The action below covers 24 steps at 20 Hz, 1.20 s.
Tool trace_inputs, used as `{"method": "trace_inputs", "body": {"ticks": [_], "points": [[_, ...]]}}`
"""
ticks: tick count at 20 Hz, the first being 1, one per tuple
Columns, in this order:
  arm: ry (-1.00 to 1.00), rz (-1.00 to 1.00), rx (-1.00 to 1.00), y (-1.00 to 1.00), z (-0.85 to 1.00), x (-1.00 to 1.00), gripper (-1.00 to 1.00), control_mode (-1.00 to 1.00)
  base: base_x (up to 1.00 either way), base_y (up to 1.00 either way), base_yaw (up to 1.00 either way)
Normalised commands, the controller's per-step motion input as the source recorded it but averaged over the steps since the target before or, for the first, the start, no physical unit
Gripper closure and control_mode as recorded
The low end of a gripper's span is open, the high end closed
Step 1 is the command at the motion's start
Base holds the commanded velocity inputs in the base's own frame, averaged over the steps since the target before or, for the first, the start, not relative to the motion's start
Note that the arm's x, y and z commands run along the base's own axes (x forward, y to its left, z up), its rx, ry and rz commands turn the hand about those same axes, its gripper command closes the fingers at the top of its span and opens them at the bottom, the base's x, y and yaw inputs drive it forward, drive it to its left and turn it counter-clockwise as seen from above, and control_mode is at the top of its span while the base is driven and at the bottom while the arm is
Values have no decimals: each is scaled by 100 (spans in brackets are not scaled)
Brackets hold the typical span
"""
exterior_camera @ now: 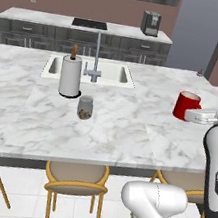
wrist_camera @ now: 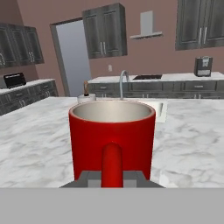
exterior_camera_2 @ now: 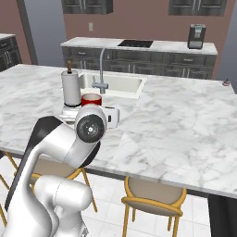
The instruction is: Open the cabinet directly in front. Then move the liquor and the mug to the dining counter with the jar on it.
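My gripper (wrist_camera: 112, 178) is shut on the handle of the red mug (wrist_camera: 112, 131), which stands upright with its pale inside showing. In the left base view the mug (exterior_camera: 186, 105) is at the right part of the white marble dining counter (exterior_camera: 127, 129), with the gripper (exterior_camera: 195, 116) at its right side; I cannot tell whether its base touches the top. The glass jar (exterior_camera: 85, 107) with brownish contents stands near the counter's middle, well left of the mug. The mug (exterior_camera_2: 91, 99) peeks out behind my arm in the right base view. The liquor is out of view.
A white paper towel roll (exterior_camera: 71, 76) stands behind the jar, next to the inset sink (exterior_camera: 55, 66) and faucet (exterior_camera: 95, 58). Yellow-legged stools (exterior_camera: 76, 179) line the near edge. Dark wall cabinets (wrist_camera: 105, 30) and a coffee machine (exterior_camera: 151, 23) are at the back wall.
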Motion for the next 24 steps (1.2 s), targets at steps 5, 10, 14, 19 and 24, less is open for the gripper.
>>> {"method": "trace_inputs", "body": {"ticks": [5,10,14,19,24], "points": [[1,3,-3,0,-15,0,100,-100,0,0,0],[7,7,-8,4,-42,10,100,-100,0,0,0],[3,11,-7,0,-41,0,100,-100,0,0,0],[3,14,-12,10,-42,10,100,-100,0,0,0],[4,8,-15,52,-35,78,100,-100,0,0,0]]}}
